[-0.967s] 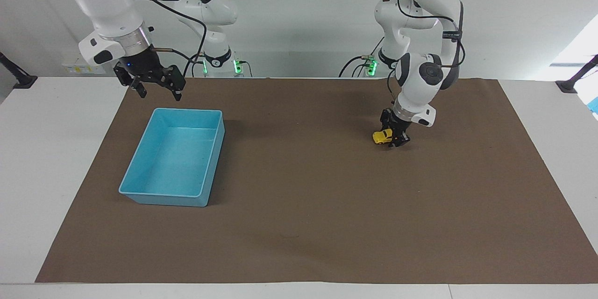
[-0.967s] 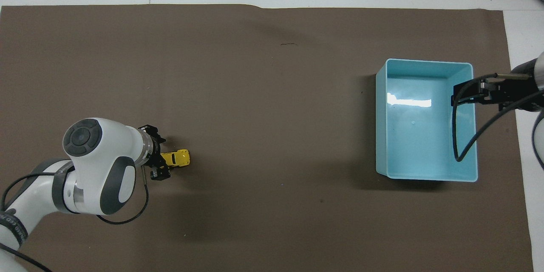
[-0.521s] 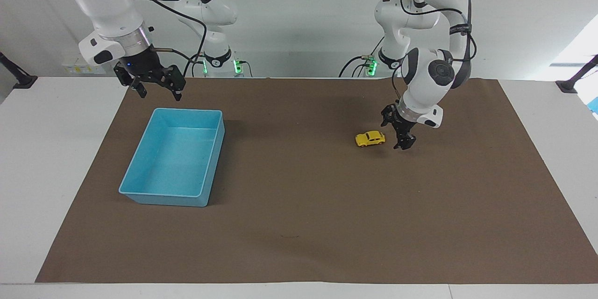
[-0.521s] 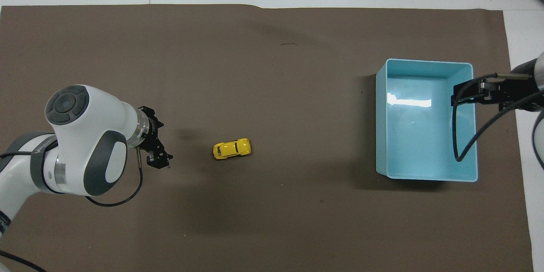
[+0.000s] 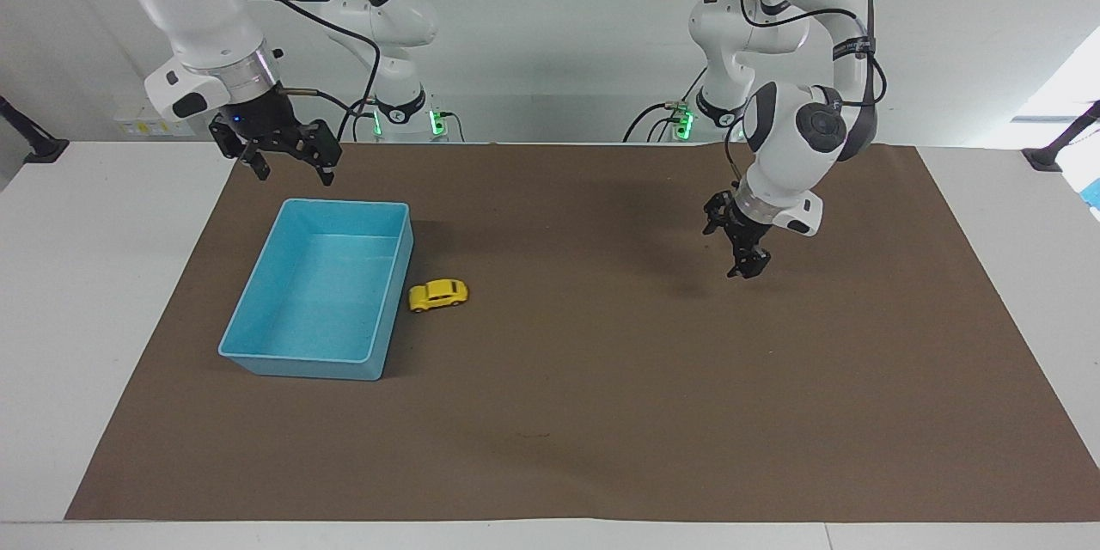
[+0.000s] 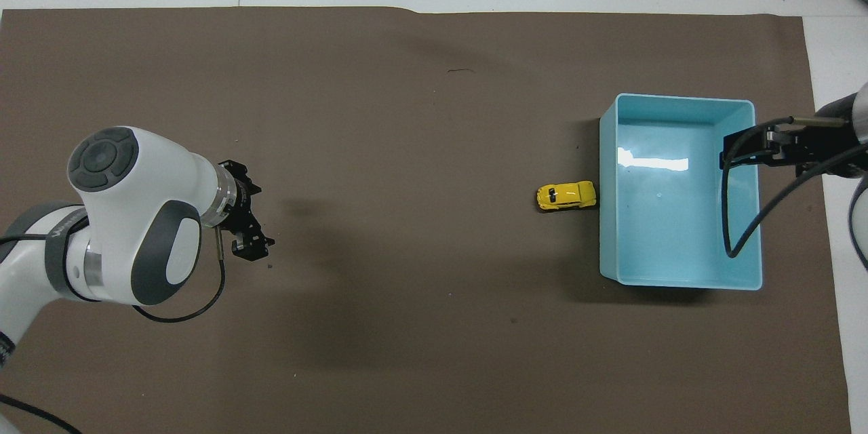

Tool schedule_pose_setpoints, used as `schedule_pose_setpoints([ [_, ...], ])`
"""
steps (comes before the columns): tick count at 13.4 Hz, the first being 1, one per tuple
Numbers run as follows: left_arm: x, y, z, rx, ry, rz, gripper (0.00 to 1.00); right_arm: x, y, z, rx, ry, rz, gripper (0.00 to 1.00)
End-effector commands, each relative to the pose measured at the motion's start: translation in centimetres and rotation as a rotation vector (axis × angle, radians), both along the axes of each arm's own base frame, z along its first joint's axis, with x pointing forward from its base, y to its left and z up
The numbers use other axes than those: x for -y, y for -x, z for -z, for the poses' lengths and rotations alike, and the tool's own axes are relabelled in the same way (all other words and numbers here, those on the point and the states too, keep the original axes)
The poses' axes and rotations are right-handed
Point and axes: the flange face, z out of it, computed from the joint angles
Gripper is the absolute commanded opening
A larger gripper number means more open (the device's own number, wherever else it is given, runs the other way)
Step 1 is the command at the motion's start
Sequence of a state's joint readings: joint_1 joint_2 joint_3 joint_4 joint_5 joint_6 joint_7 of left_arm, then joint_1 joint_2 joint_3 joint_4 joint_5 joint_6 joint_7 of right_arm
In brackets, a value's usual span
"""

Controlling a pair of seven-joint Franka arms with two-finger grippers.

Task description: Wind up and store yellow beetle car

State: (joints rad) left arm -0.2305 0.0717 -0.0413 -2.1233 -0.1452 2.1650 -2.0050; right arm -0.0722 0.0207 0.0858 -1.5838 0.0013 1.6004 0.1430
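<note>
Standing open and empty, the left tool (image 5: 746, 256) hangs over bare brown mat (image 5: 601, 412), well apart from the blue bin (image 5: 258, 309) toward the left arm's end of the bench (image 5: 51, 361). The right tool (image 5: 286, 156) is likewise open and empty, waiting above the bin's edge farthest from the car.

The yellow beetle car (image 5: 438, 295) sits on the mat against the bin's outer wall on the side facing the left arm, one end at or touching that wall. It is outside the bin, so storing is not done.

Judgement: the right tool is the closer one for the pickup. It should descend beside the bin, close across the car's narrow flanks, lift clear of the rim, then release low inside. The wall leaves little room; a finger could catch the rim or nudge the car away.

The facing view shows both tools raised off the surface and the car's wheels down on the mat. The overhead view shows the car (image 6: 567, 196) lying square-on to the bin wall (image 6: 602, 217), and the right tool (image 6: 759, 149) overlapping the bin's interior, which height alone explains.
</note>
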Motion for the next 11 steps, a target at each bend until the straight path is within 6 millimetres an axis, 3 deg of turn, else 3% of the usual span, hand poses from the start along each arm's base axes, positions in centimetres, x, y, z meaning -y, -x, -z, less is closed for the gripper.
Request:
schedule_pose_setpoints([
  [1, -0.1, -1.4, -1.2, 0.036, 0.004, 0.074, 1.0, 0.2, 0.3, -0.3, -0.004, -0.004, -0.01, 1.0],
  [5, -0.1, -2.3, -3.2, 0.078, 0.01, 0.101, 1.0, 0.2, 0.3, -0.3, -0.004, -0.004, -0.011, 1.0],
  [11, -0.2, -3.4, -7.1, 0.155, 0.022, 0.287, 1.0, 0.2, 0.2, -0.4, 0.002, -0.004, -0.014, 1.0],
])
